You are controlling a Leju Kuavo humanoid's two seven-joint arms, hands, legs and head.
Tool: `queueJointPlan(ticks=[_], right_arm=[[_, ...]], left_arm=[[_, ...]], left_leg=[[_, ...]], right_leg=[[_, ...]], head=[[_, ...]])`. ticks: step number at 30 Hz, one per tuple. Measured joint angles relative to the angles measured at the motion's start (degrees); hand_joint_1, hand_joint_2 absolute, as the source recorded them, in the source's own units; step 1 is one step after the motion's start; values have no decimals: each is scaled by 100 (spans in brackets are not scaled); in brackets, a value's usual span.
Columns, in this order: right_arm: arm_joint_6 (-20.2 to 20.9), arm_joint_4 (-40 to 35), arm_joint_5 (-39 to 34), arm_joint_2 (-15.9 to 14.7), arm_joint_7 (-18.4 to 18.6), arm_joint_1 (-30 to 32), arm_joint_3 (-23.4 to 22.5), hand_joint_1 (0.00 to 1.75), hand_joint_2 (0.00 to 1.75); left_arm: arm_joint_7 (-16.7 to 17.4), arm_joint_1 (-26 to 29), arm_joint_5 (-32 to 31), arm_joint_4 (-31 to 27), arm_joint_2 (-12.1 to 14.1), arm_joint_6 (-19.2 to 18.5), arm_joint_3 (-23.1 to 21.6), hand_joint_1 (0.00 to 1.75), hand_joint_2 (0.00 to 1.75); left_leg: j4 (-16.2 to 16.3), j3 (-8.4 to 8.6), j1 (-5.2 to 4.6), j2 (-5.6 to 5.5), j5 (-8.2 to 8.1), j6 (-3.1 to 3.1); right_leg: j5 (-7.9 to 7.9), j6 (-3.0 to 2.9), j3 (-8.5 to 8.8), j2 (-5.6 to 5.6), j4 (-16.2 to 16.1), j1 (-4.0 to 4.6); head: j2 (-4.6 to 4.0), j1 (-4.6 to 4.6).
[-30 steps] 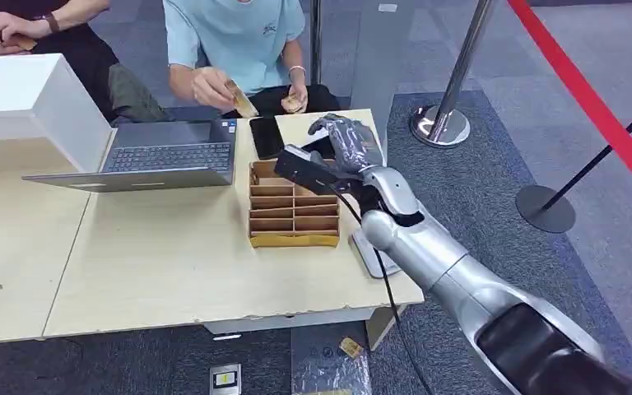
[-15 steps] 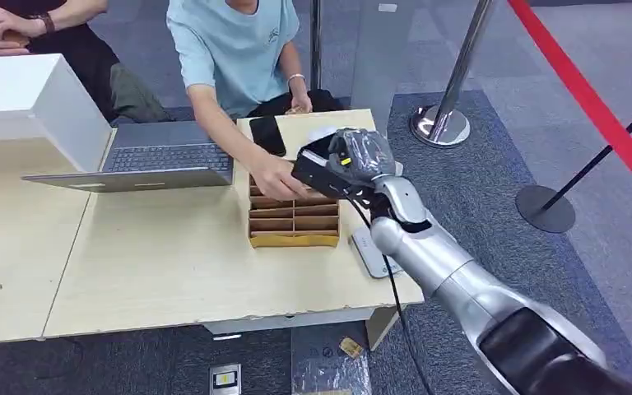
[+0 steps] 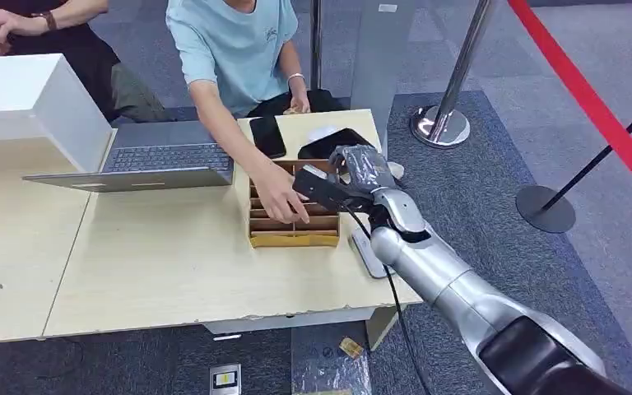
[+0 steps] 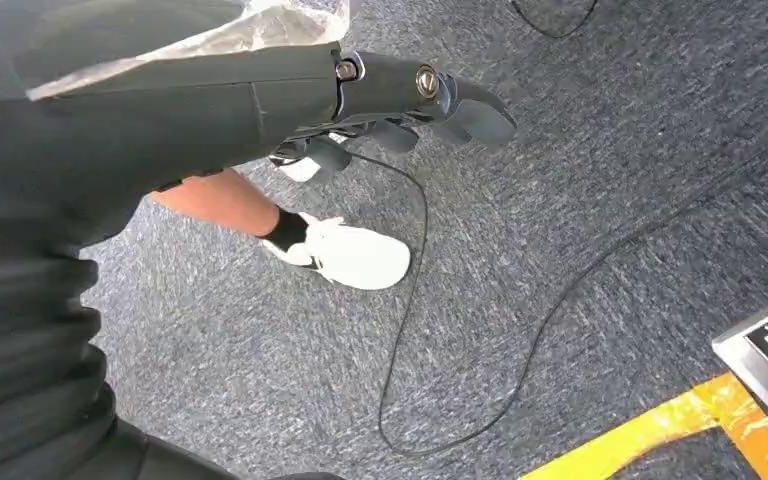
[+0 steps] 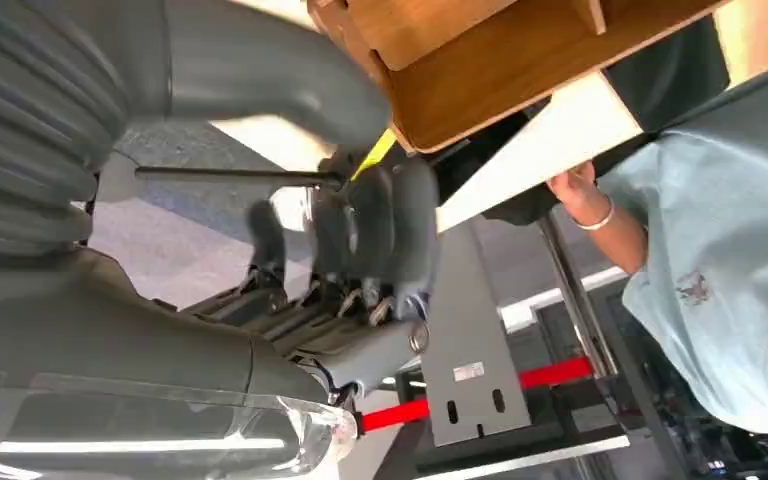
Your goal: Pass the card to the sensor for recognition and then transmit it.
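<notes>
grey carpet runs under a pale wooden tabletop [image 3: 173,263], with a red barrier belt [image 3: 592,99] and steel posts off to the far right. at the left of the tabletop stands a white box [image 3: 25,99], and beside it an open laptop [image 3: 160,160]. a person in a light blue shirt [image 3: 234,41] sits behind the tabletop and reaches a hand [image 3: 281,197] down onto the wooden divided tray [image 3: 292,218]; whether that hand touches a card cannot be told, and no card can be made out for certain. a dark phone [image 3: 267,136] lies just behind the tray.

right of the person's hand, the robot's right hand [image 3: 354,177] hovers over the tray's far right corner, its silver arm rising from the lower right and bent at the wrist so the palm turns down and inward. in the right wrist view its fingers [image 5: 380,230] are curled together near the thumb, by a yellow sliver close to the tray's edge; what they pinch, if anything, cannot be told. a flat grey device [image 3: 372,251] lies on the tabletop under the forearm.

the left hand [image 4: 400,100] hangs over the carpet, fingers loosely apart, holding nothing.
</notes>
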Motion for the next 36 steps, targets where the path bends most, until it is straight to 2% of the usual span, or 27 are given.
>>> queueJointPlan(ticks=[1, 2, 3, 4, 5, 6, 7, 8, 9, 10, 11, 16, 17, 18, 19, 23, 28, 31, 32, 36], right_arm=[[0, 0, 0, 0, 0, 0, 0, 166, 175], [0, 0, 2, 0, 9, 2, 0, 131, 175], [2, 0, 2, 0, 13, 3, 0, 131, 175], [52, 0, -4, -4, 31, 28, 0, 56, 175], [50, 0, 2, -4, 64, 93, 0, 94, 175], [61, 0, 2, -4, 70, 112, 0, 94, 175], [68, 0, 2, -4, 70, 129, 0, 73, 175], [72, -2, 2, -7, 70, 140, 0, 80, 175], [81, -2, 2, -7, 70, 153, 2, 79, 175], [87, -2, -2, -7, 70, 160, 2, 51, 175], [94, -2, -13, -7, 70, 165, 2, 33, 175], [192, -18, 2, -7, 68, 177, 9, 47, 175], [243, -17, 22, -4, 70, 180, 15, 59, 175], [317, -17, 57, -2, 72, 183, 28, 59, 175], [383, -17, 90, 2, 81, 191, 42, 75, 175], [470, -17, 124, 43, 85, 253, 98, 58, 175], [544, -4, 135, 122, 77, 285, 168, 58, 175], [549, 24, 124, 197, 22, 294, 216, 68, 175], [549, 39, 120, 223, 13, 298, 229, 58, 175], [529, 112, 81, 324, -59, 318, 280, 49, 175]], left_arm=[[0, 0, 0, 0, 0, 0, 0, 0, 175], [0, 0, -2, 0, -2, -2, 0, 0, 175], [0, 0, -2, 0, -2, -4, 2, 0, 175], [0, 3, -17, 0, -26, -33, 2, 0, 175], [2, 11, -22, 0, -53, -35, 0, 0, 175], [2, 16, -20, 0, -57, -37, 2, 0, 175], [4, 19, -22, 0, -61, -35, 2, 0, 175], [7, 21, -22, 0, -64, -35, 2, 0, 175], [7, 24, -20, 0, -64, -33, 2, 0, 175], [7, 27, -20, 0, -64, -33, 2, 0, 175], [7, 29, -17, 0, -64, -33, 2, 0, 175], [-2, 53, 4, 0, -70, -33, 4, 0, 175], [-2, 58, 7, 0, -72, -33, 4, 0, 175], [-4, 62, 11, 0, -79, -33, 6, 0, 175], [-4, 64, 15, 0, -81, -33, 11, 0, 175], [-13, 64, 13, 0, -107, -33, 39, 0, 175], [-35, 60, 22, 0, -125, -33, 87, 0, 175], [-42, 52, 20, 0, -136, -33, 94, 0, 175], [-42, 50, 15, 0, -142, -31, 96, 0, 175], [-39, 37, 2, 0, -158, -31, 98, 0, 175]], left_leg=[[0, 0, 0, 0, 0, 0], [0, 0, 0, 0, 0, 0], [0, 0, 0, 0, 0, 0], [0, 1, 0, 0, 0, 0], [0, 0, 0, 0, 0, 0], [0, 0, 0, 0, 0, 0], [-1, 0, 0, 0, 0, 0], [-1, -1, 0, 0, 0, 0], [-1, 0, 0, 0, 0, 0], [-1, 0, 0, 0, 0, 0], [-1, 0, 0, 0, 0, 0], [-1, 1, 0, 0, 0, 0], [-1, 0, 0, 0, 0, 0], [0, 0, 0, 0, 0, 0], [0, 1, 0, 0, 0, 0], [0, 0, 0, 0, 0, 0], [-1, 1, 0, 0, 0, 0], [-1, 0, 1, 0, 0, 0], [-1, 0, 1, 0, 0, 0], [-1, 0, 0, 0, 0, 0]], right_leg=[[0, 0, 0, 0, 0, 0], [0, 0, 0, 0, 0, 0], [0, 0, 0, 0, 0, 0], [0, 0, 0, 0, 0, 0], [0, 0, 0, 0, 0, 0], [0, 0, 0, 0, 0, 0], [0, 0, 0, 0, 0, 0], [0, 0, -1, 0, 0, 0], [0, 0, 0, 0, 0, 0], [0, 0, 0, 0, 0, 0], [0, 0, 0, 0, 0, 0], [0, 0, 1, 0, 0, 0], [0, 0, 1, 0, 0, 0], [0, 0, 1, 0, 0, 0], [0, 0, 1, 0, 0, 0], [0, 0, 1, 0, 0, 0], [0, 0, 1, 0, 0, 0], [0, 0, 1, 0, 1, 0], [0, 0, 1, 0, 1, 0], [0, 0, 1, 0, 1, 0]], head=[[0, 0], [0, 0], [0, 0], [0, 2], [0, 0], [0, 0], [0, 0], [0, 0], [0, 0], [0, 0], [0, 0], [0, 0], [0, 0], [0, 2], [0, 0], [0, 0], [0, 0], [0, 0], [0, 0], [0, 0]])
